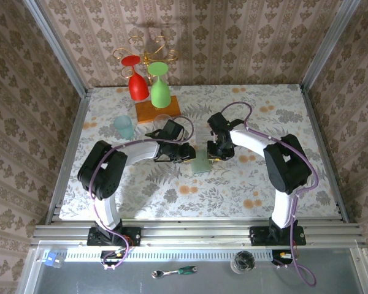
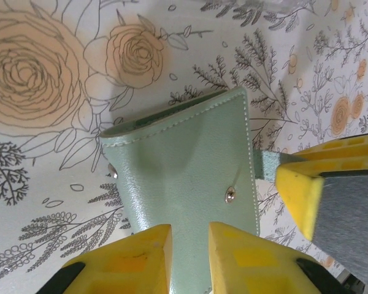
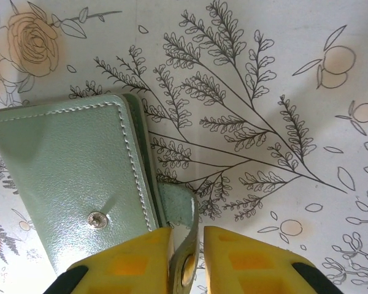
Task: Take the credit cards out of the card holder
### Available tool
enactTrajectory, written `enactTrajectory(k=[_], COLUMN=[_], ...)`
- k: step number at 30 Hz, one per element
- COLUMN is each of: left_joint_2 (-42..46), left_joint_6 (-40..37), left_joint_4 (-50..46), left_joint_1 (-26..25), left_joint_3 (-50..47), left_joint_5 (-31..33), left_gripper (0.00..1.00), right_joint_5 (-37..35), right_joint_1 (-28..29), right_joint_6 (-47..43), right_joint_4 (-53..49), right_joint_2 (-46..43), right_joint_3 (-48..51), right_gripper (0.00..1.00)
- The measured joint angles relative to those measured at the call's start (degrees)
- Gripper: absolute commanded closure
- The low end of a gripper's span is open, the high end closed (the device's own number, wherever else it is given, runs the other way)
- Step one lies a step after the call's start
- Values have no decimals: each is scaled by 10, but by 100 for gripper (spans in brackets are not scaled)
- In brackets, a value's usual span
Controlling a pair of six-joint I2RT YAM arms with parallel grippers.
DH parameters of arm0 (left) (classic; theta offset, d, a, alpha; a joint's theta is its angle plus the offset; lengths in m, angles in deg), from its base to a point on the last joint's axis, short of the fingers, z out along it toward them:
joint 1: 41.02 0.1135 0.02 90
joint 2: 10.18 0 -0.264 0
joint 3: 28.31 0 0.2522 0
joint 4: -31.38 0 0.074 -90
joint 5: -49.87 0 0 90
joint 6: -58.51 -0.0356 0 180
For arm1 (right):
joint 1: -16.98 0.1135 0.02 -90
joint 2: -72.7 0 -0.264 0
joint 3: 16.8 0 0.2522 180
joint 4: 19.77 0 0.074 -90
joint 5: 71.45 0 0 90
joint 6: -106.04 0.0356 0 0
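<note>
The closed card holder point(image 2: 184, 165) is lying on the counter point(image 2: 49, 184). The left claw point(image 2: 189, 245) is open over it and the right claw point(image 3: 187, 242) is closing on the snap tab point(image 3: 179, 208); peeling it upward steadily looks wisest.

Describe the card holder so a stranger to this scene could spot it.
On the floral table, look at the centre where both arms meet. The card holder lies there: a flat, stitched, pale green wallet, unlike the upright cup behind.
</note>
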Motion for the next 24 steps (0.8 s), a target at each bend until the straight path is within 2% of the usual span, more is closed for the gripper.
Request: enactTrajectory(k=[11,24], left_joint_2=[0,5], left_joint_6=[3,6], left_joint_4=[-9,-15], left_joint_1=[-3,-3], left_joint_3=[19,19], left_joint_5=[9,17], left_gripper=[76,76], right_joint_5=[22,38], right_joint_1=[-7,-13], right_joint_6=[-4,-4], right_joint_4=[17,38], right_joint_2=[19,24], right_joint_3=[9,21], right_gripper=[81,90])
